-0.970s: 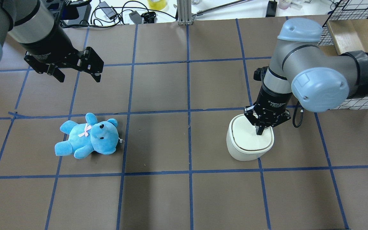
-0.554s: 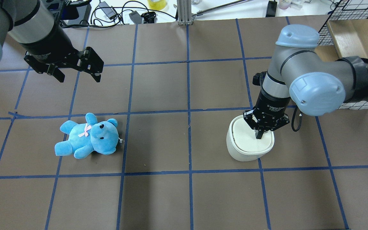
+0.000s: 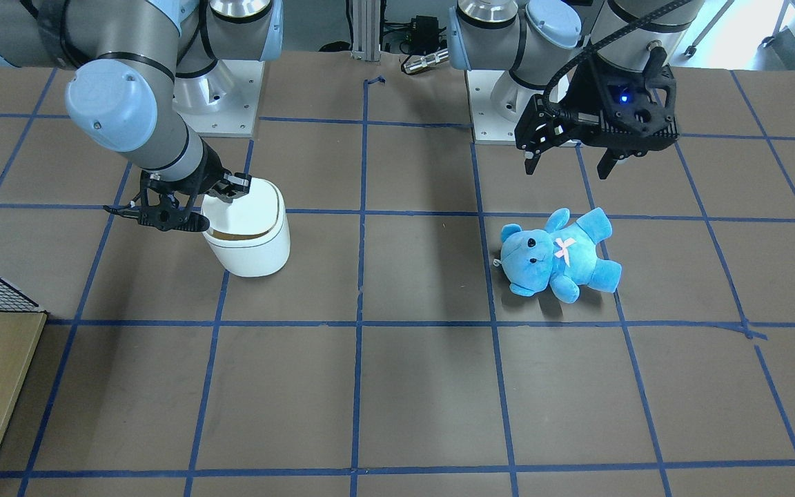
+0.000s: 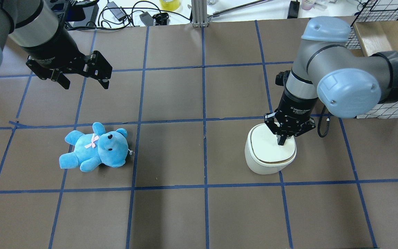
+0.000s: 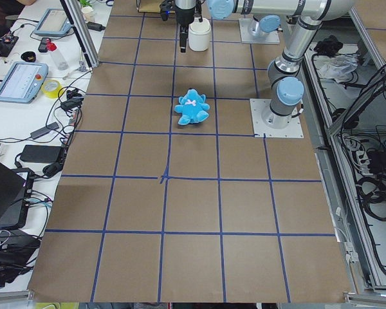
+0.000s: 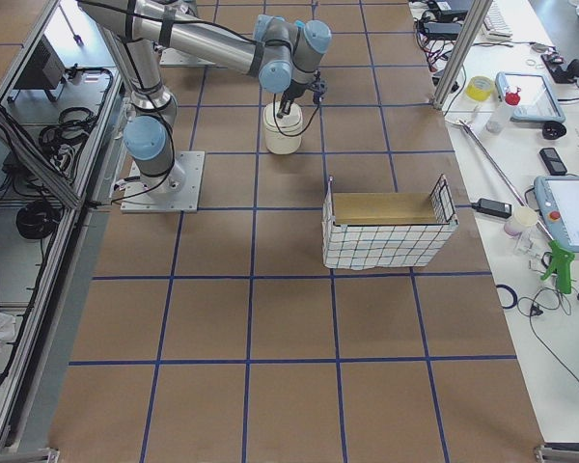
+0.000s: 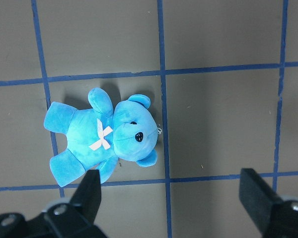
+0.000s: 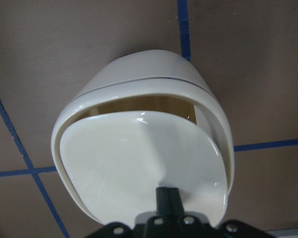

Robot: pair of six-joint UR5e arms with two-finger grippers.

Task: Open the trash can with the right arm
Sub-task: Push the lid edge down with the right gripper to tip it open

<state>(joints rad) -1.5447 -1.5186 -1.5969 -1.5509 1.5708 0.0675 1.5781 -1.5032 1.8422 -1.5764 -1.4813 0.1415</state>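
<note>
The white trash can (image 4: 267,163) stands at the right of the table; it also shows in the front view (image 3: 252,252). My right gripper (image 4: 282,141) is shut, empty, and its joined fingertips press on the lid (image 8: 139,153) near the edge on the robot's side. The lid is tilted, and a brown gap shows at its far edge in the right wrist view, inside the rim (image 8: 139,82). My left gripper (image 4: 85,84) is open and empty, held high over the left side, above the blue bear (image 7: 107,136).
The blue plush bear (image 4: 95,147) lies on the table's left half. A wire-sided basket (image 6: 386,231) with a wooden floor stands beyond the trash can at the far right (image 4: 378,34). Cables and small items (image 4: 123,14) lie along the far edge.
The right gripper dipped slightly toward the near side on the lid, then came back a little. The left arm and the bear have not moved.
</note>
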